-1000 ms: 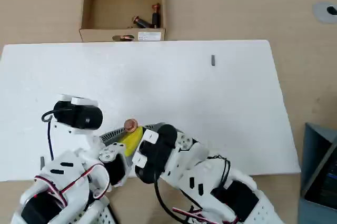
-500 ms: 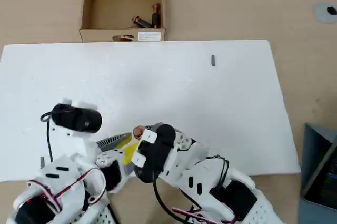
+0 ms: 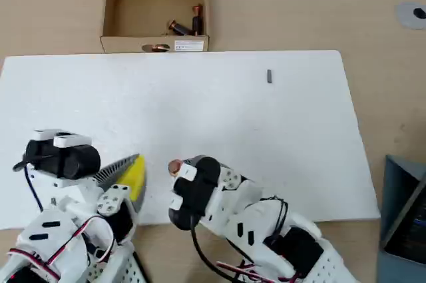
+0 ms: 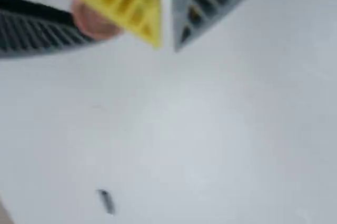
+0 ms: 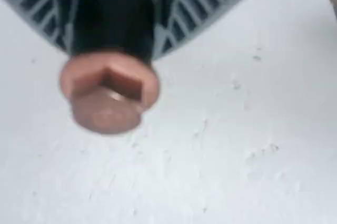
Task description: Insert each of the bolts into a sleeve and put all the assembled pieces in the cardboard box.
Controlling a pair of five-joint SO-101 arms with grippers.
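**Item 1: right gripper** (image 5: 115, 26). Near edge of white sheet (image 3: 266, 150), centre-left. Fingers clenched on bolt-and-sleeve piece (image 5: 109, 89): black sleeve between the fingers, copper hex head sticking out past the tips. High view: copper head (image 3: 175, 166) shows just ahead of the arm's wrist, above the sheet. Can't tell whether it touches the surface.

**Item 2: left gripper** (image 3: 130, 171). Near edge of sheet, to the left of item 1 and apart from it. One yellow finger, one grey; drawn together w/ a thin slit between (image 4: 166, 29), nothing held. Left wrist view also has the copper head and the other arm's dark fingers off to one side.

**Item 3: cardboard box** (image 3: 110, 10). On tabletop (image 3: 386, 63), beyond far edge of sheet, left of centre, open top. Contents: assembled pieces (image 3: 186, 25) in the near right corner, dark bodies w/ copper heads, approx. 2, lying touching.

**Item 4: copper-coloured part** (image 3: 156, 48). At the box's front wall, by the sheet's far edge. Inside or outside the box: can't tell.

**Item 5: small dark part** (image 3: 269, 76). Lying alone on the sheet, far side, right of centre, well apart from both arms.
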